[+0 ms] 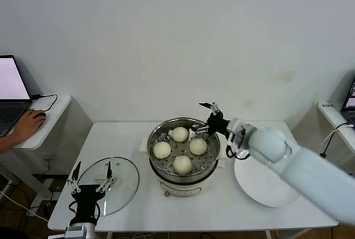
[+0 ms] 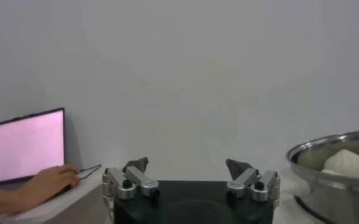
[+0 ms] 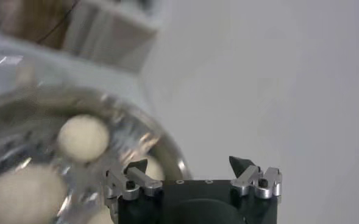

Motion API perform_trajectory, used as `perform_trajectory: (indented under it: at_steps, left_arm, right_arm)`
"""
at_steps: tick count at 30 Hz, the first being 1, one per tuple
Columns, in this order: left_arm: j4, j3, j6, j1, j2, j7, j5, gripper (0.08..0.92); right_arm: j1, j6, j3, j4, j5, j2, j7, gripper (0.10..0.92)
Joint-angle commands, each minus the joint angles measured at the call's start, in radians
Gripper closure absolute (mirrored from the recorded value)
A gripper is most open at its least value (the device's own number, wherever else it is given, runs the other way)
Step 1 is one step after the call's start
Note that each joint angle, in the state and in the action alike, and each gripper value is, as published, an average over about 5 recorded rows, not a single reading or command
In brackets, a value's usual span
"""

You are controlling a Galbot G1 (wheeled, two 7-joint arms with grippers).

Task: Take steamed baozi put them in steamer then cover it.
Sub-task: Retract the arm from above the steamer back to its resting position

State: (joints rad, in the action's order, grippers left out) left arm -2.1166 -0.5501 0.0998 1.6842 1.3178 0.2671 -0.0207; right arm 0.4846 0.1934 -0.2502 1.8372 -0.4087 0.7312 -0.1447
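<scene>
Baozi: four cream-white steamed baozi (image 1: 180, 149) sit on the perforated tray inside the steamer (image 1: 183, 178), none held.

Right gripper (image 1: 204, 118) fingers spread wide, nothing between them, hanging over the steamer's back right rim, just above the nearest bun. In the right wrist view the right gripper (image 3: 190, 166) shows both fingertips (image 3: 240, 164) apart with wall behind the right one, and the pot rim and buns (image 3: 83, 137) on the left side of the view. Right arm reaches in across the white plate (image 1: 265, 185), which lies bare just right of the steamer.

Left gripper (image 1: 92, 173) fingers also wide apart and holding nothing, high over the table's front edge, well left of the steamer, hovering at the near side of the cover (image 1: 116, 186). Left wrist view: left gripper (image 2: 188, 165) open, fingers (image 2: 137, 165) far apart, steamer rim with one bun (image 2: 348, 164) off to one side.

Cover, a clear glass lid with a white bar handle, lies flat on the white table (image 1: 133, 140) left of the steamer, apart from it. Steamer uncovered, on a white base.

Farther left of the steamer, on a separate side desk (image 1: 52, 114): a laptop (image 1: 11, 93) and a person's hand (image 1: 26, 126) on a mouse.
</scene>
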Motion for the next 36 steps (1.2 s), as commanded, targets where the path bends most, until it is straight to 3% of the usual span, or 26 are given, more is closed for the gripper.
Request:
perform_trajectory:
  at_steps: [1, 7, 13, 19, 24, 36]
  left_arm:
    - [0.024, 0.014, -0.04, 0.001, -0.003, 0.021, -0.105, 0.177]
    - [0.075, -0.004, -0.067, -0.009, -0.018, 0.02, -0.407, 0.177]
    - [0.144, -0.097, -0.096, 0.007, -0.109, -0.02, -0.83, 0.177]
    - [0.235, -0.157, -0.023, 0.098, -0.18, 0.057, -1.135, 0.177]
    - [0.331, -0.146, -0.003, 0.054, -0.198, 0.084, -1.26, 0.177]
    - [0.489, -0.016, -0.007, -0.154, -0.247, 0.046, -1.293, 0.177]
  right_arm:
    - [0.848, -0.371, 0.866, 0.076, 0.261, 0.394, 0.005, 0.202]
    - [0.998, -0.392, 1.062, 0.101, 0.251, 0.589, -0.09, 0.203]
    - [1.057, -0.339, 1.149, 0.131, 0.219, 0.643, -0.096, 0.203]
    - [1.08, -0.277, 1.197, 0.163, 0.174, 0.645, -0.079, 0.203]
    - [1.069, -0.29, 1.207, 0.119, 0.189, 0.651, -0.062, 0.203]
    - [1.085, -0.304, 1.239, 0.112, 0.224, 0.681, -0.049, 0.203]
